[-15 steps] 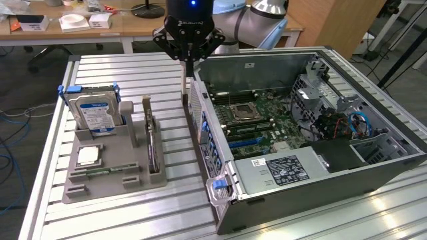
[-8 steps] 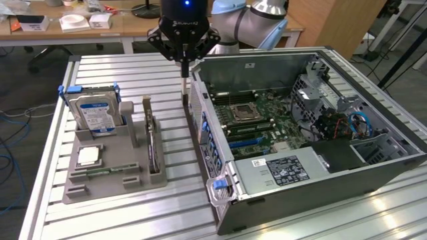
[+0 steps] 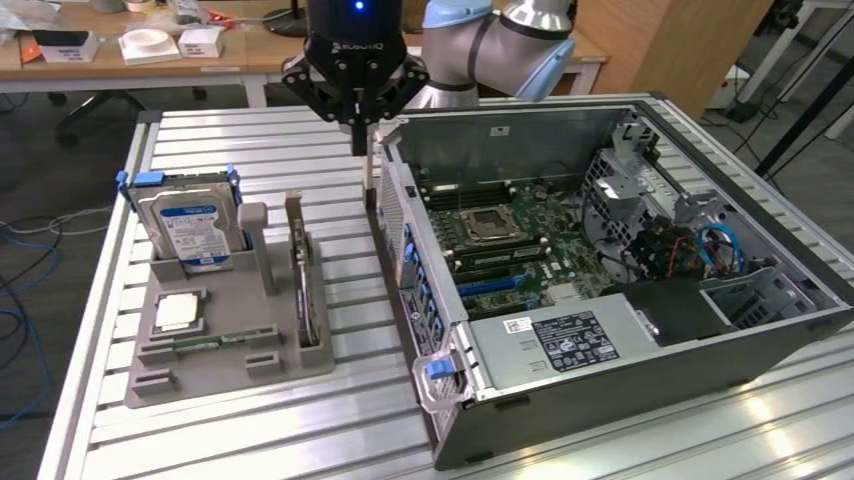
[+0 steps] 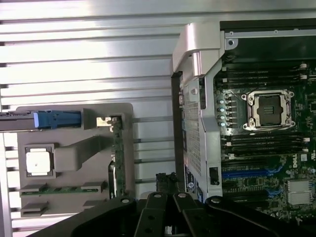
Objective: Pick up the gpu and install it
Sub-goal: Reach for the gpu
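Scanning across from the hard drive (image 3: pixel 191 225) on the gray holder (image 3: pixel 200 375), I find the gpu (image 3: pixel 306 285) standing on edge in the holder's slot nearest the computer case (image 3: pixel 641 400), with its long axis running along that side. It looks like a thin green board with a silver bracket at the hard-drive end. My hand (image 3: pixel 360 140) hangs pinched shut and empty, above the gap between holder and case, just past the gpu's bracket end.
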Robot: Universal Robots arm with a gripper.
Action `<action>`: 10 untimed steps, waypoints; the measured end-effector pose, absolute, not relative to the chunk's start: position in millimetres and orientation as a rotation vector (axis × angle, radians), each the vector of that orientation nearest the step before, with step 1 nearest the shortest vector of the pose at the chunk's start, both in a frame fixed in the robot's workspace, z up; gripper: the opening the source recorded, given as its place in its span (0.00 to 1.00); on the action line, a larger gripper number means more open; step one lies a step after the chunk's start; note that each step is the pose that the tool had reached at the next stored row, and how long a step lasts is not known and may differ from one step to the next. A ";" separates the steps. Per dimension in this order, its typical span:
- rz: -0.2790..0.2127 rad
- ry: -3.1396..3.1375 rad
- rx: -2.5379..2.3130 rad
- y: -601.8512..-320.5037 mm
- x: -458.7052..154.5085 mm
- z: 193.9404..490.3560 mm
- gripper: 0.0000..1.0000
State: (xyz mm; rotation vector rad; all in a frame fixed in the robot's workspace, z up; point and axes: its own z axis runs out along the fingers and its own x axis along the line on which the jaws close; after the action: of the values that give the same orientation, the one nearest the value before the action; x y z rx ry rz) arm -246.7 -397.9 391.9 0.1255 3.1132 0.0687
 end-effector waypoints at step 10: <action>0.069 3.113 0.126 -397.8 -264.3 391.7 0.11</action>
State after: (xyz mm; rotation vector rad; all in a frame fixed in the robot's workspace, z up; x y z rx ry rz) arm -264.3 -397.8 391.7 0.1256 3.1132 0.0688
